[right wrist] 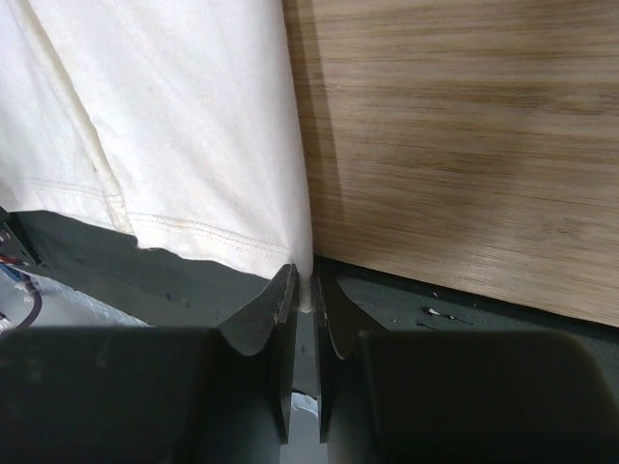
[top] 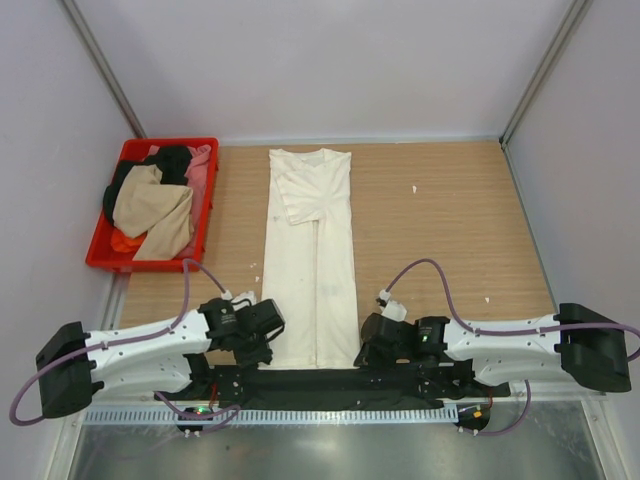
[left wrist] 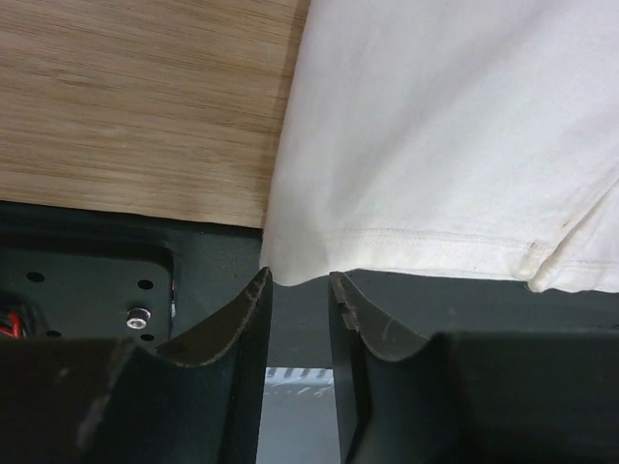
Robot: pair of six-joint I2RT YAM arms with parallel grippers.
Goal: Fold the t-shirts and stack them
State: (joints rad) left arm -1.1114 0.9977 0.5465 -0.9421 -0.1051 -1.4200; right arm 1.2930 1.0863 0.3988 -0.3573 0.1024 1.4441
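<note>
A cream t-shirt (top: 310, 250) lies folded lengthwise into a long strip down the middle of the table, collar at the far end. Its near hem hangs over the black base plate (top: 310, 385). My left gripper (top: 268, 335) is at the hem's left corner. In the left wrist view the cream t-shirt (left wrist: 435, 145) only reaches the tips of the left gripper (left wrist: 300, 280), whose jaws stand apart. My right gripper (top: 365, 345) is at the right corner. In the right wrist view the right gripper (right wrist: 305, 280) is shut on the corner of the cream t-shirt (right wrist: 174, 126).
A red crate (top: 207, 200) stands at the far left, holding a tan t-shirt (top: 150, 205), a black one (top: 170, 160), a pink one (top: 200, 165) and an orange one (top: 122, 242). Bare wooden table (top: 450, 220) lies right of the strip. Walls enclose three sides.
</note>
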